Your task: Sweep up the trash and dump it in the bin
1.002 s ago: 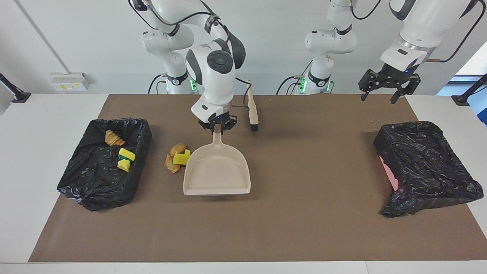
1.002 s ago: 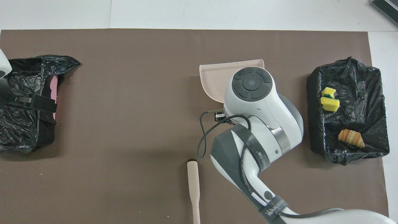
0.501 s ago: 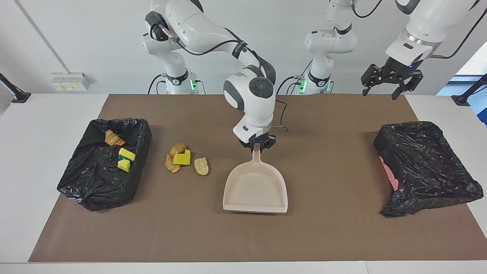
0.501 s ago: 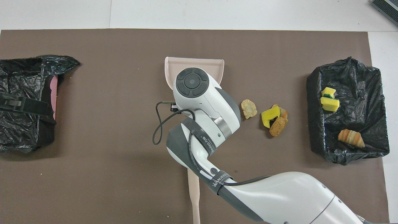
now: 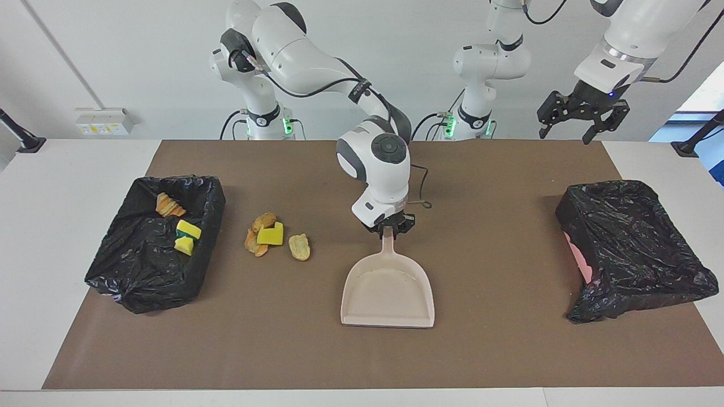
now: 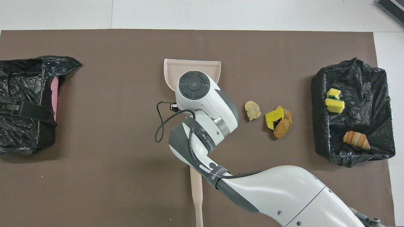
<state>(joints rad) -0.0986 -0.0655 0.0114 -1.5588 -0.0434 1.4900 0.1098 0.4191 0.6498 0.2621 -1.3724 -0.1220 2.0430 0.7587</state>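
Right claw point(image 5: 388, 227) sits low at the middle of the counter point(image 5: 498, 350), at the tip of the beige dustpan point(image 5: 388, 291) handle, fingers either side of it; whether they pinch the handle or have let go cannot be told. The pan lies flat on the brown mat point(image 5: 498, 226), mouth pointing away from the robots. In the overhead view the right arm's wrist covers the handle and rear of the pan, the front of its scoop showing.

Trash on the mat: a tan lump point(image 5: 300, 247), then a small heap of a yellow sponge piece point(image 5: 270, 234) on two bread-like lumps point(image 5: 255, 234). All lie beside the pan, toward the right arm's end of the counter, well apart from the claw and clear of the pan.

More trash lies in the black-lined bin point(image 5: 113, 282) at that same end: a croissant-like piece point(image 5: 168, 205) and two yellow sponge pieces point(image 5: 186, 236).

Left claw point(image 5: 582, 113) hangs high with fingers spread, waiting over the second black-lined bin point(image 5: 633, 249) at the left arm's end.

A pale brush handle point(image 6: 197, 195) lies on the mat nearer the robots than the pan
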